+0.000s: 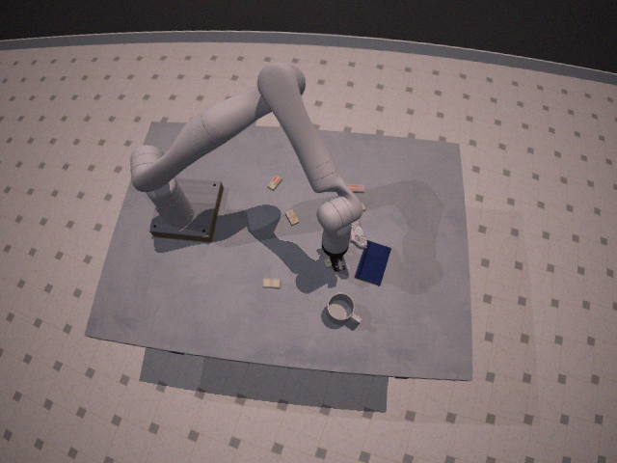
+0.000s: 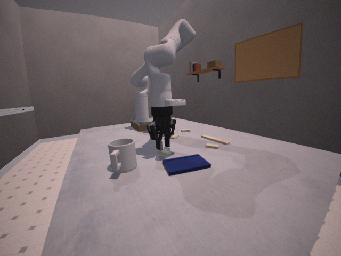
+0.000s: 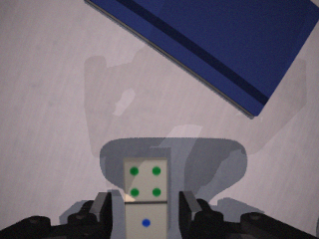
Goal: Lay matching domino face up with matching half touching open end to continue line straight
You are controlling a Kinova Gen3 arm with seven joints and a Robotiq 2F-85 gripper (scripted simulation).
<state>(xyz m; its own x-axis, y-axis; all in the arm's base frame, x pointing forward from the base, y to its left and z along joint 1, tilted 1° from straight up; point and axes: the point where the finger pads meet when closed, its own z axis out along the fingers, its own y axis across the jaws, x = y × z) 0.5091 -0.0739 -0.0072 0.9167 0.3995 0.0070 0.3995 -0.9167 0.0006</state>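
Note:
My gripper (image 1: 338, 267) (image 2: 163, 146) (image 3: 145, 208) is partly open and empty, just above a face-up domino (image 1: 328, 262) (image 2: 164, 152) (image 3: 146, 186). In the wrist view it shows four green pips and one blue pip, between the fingertips. The line (image 1: 356, 188) (image 2: 215, 139) lies farther back, partly hidden by the arm in the top view. A small domino (image 1: 362, 206) (image 2: 212, 146) lies near the line. Two dominoes with coloured marks, one (image 1: 274, 182) farther back and another (image 1: 291, 217), lie toward the base. A plain-looking domino (image 1: 271, 283) lies at the front.
A blue book (image 1: 373, 262) (image 2: 186, 164) (image 3: 214, 50) lies close beside the gripper. A grey mug (image 1: 340, 307) (image 2: 122, 154) stands near the gripper on the front side. The robot's base board (image 1: 201, 191) is at the left of the table in the top view.

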